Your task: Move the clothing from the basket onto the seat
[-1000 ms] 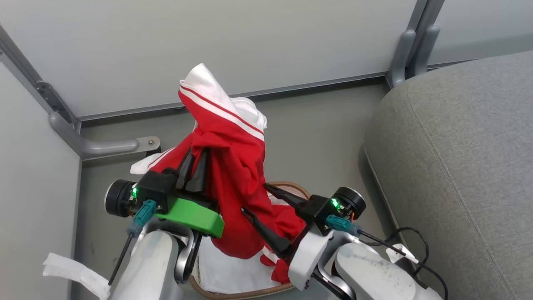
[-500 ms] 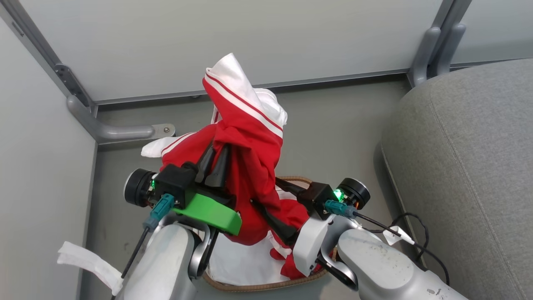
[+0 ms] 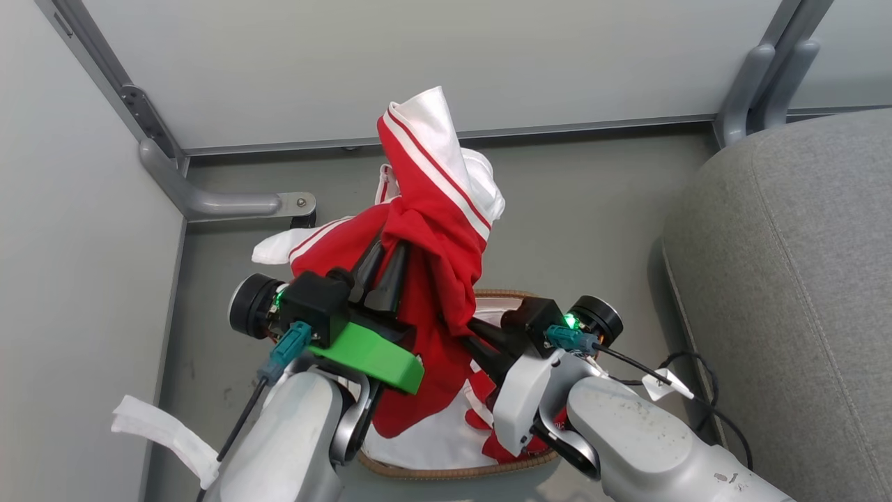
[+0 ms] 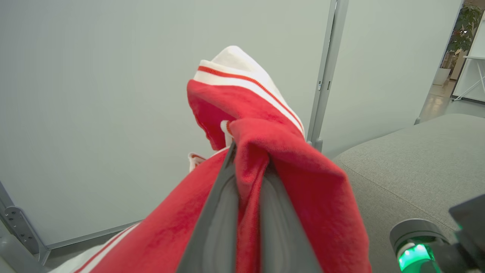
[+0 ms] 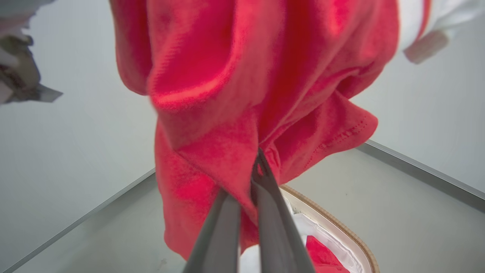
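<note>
The red garment (image 3: 432, 209) with white striped trim hangs above the basket (image 3: 453, 474), bunched over my left gripper (image 3: 387, 261), which is shut on its upper folds. The left wrist view has the fabric (image 4: 265, 125) pinched between that gripper's fingers (image 4: 223, 197). My right gripper (image 3: 470, 329) reaches in from the lower right and is shut on the garment's lower hanging part (image 5: 246, 76). A second piece of red cloth (image 5: 322, 258) lies on the white liner inside the brown-rimmed basket (image 5: 341, 227). To the right stands the grey sofa seat (image 3: 787, 279).
Grey partition walls close off the back and left, with a metal foot bracket (image 3: 230, 206) on the floor and a post (image 3: 766, 90) by the sofa. A black cable (image 3: 686, 387) loops beside the sofa's base. A white strip (image 3: 160, 432) hangs at my left arm.
The right gripper's fingers, spread apart one second ago, have come together on the garment's lower part. The head camera has shifted, so the whole scene sits further right in the picture.
</note>
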Robot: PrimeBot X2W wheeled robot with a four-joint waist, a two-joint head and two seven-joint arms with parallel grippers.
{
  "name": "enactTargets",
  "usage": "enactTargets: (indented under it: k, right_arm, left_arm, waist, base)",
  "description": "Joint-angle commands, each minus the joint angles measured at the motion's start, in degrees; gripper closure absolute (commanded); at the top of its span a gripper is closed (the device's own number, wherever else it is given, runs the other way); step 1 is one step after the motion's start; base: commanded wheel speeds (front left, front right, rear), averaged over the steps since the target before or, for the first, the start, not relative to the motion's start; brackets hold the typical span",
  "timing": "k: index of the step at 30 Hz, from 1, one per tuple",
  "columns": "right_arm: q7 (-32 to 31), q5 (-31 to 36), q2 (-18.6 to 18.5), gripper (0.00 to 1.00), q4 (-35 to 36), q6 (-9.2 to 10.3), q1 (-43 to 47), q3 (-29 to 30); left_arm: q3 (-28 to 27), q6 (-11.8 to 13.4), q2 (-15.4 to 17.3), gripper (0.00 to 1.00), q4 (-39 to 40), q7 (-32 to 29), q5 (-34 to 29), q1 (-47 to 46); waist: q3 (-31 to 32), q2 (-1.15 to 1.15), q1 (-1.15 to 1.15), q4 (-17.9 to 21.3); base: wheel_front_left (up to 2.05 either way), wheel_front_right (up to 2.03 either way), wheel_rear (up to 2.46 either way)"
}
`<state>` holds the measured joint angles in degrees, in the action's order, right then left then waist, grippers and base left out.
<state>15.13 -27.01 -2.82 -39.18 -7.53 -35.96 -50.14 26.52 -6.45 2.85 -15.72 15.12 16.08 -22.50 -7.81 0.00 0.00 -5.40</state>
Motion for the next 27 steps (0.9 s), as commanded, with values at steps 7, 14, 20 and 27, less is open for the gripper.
enactTargets:
  k: [7, 14, 20, 27]
  right_arm:
    - [0.0, 0.0, -0.3, 1.00, 0.2, 0.08, 0.7, 0.7]
    - [0.0, 0.8, -0.2, 1.00, 1.2, 0.08, 1.2, 1.9]
    - [0.0, 2.2, -0.3, 1.00, 4.9, 0.07, 2.8, 5.2]
    - [0.1, 4.4, -0.2, 1.00, 9.9, 0.08, 6.4, 10.7]
  left_arm:
    - [-0.2, 0.2, 0.1, 1.00, -0.2, 0.1, -0.8, -0.6]
    - [-0.4, 0.0, 0.1, 0.00, -0.9, 0.0, -1.2, -0.4]
    - [-2.1, 0.1, 0.1, 0.00, -1.9, 0.0, -2.1, 0.9]
    - [-6.2, -0.5, 0.2, 0.00, -2.6, 0.0, -4.7, 2.2]
  waist:
    - [0.1, 0.00, 0.00, 0.6]
    - [0.0, 0.00, 0.00, 1.3]
    - [0.1, 0.00, 0.00, 4.2]
    - [0.0, 0.00, 0.00, 11.7]
  base:
    - [0.00, 0.00, 0.00]
    - [0.00, 0.00, 0.00]
    - [0.00, 0.00, 0.00]
    - [0.00, 0.00, 0.00]
